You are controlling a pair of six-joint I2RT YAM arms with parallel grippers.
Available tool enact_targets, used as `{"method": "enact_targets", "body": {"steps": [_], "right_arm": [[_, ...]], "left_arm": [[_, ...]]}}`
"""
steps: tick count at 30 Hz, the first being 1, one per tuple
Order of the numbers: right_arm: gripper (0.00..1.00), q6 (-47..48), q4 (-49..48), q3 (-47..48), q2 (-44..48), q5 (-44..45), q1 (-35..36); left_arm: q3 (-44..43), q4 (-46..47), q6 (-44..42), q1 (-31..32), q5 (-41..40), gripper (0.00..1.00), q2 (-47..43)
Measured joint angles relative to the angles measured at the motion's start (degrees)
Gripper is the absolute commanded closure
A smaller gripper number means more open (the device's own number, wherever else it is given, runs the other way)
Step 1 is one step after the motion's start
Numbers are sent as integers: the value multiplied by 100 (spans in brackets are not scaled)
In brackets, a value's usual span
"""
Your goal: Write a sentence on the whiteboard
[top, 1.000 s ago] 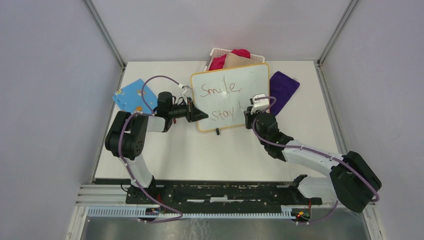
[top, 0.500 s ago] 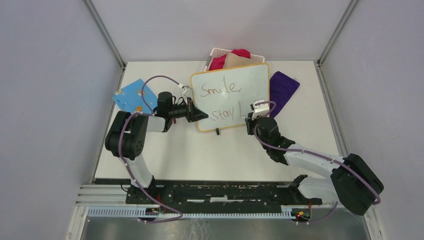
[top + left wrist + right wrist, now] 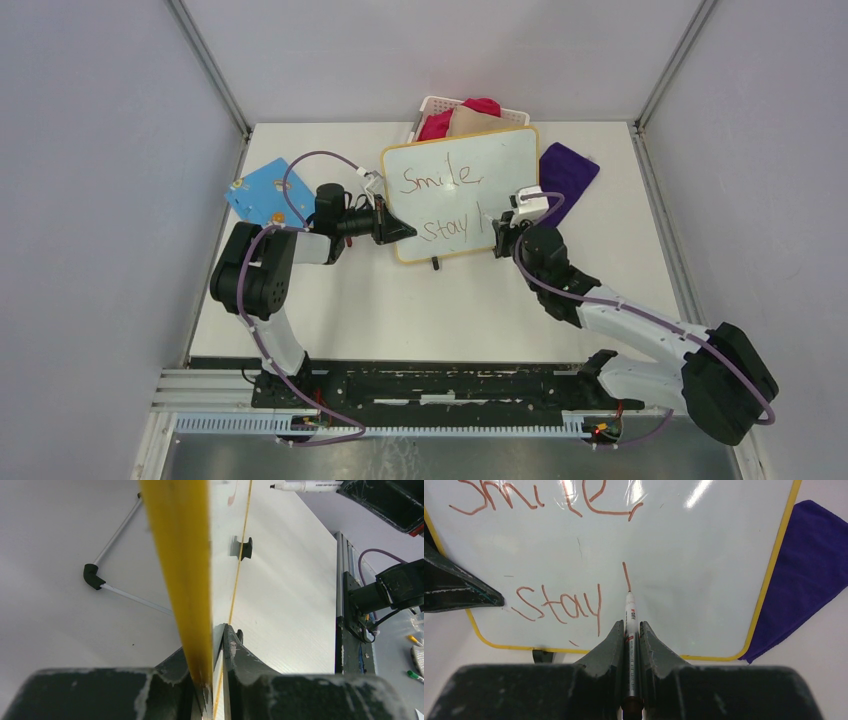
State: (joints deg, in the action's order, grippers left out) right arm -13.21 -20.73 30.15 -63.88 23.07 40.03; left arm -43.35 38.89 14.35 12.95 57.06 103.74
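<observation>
Holding a thin white marker [image 3: 629, 611] clamped between its fingers, the right gripper [image 3: 630, 626] appears to rest the tip on the white, yellow-rimmed whiteboard [image 3: 704, 555], at the foot of a lone stroke after "stay" in the red handwritten sentence [image 3: 559, 602]. Pressing too hard could shove the board. The left gripper [image 3: 207, 680], fingers pinched on its left rim, steadies it by the table's [image 3: 420, 310] far edge, and a slip would skew the coming letters.

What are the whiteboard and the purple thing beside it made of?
The whiteboard looks like glossy coated board, since lights glare off it, with a yellow rim that is probably plastic. The purple cloth looks like soft, fuzzy fabric, matte and slightly rumpled.
</observation>
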Motion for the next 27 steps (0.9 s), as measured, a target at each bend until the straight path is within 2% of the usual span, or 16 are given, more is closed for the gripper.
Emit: {"method": "enact_targets", "body": {"steps": [27], "right_arm": [[100,2,201,352,-643,157,-76]], "left_arm": [[0,0,0,0,-2,98,0]]}}
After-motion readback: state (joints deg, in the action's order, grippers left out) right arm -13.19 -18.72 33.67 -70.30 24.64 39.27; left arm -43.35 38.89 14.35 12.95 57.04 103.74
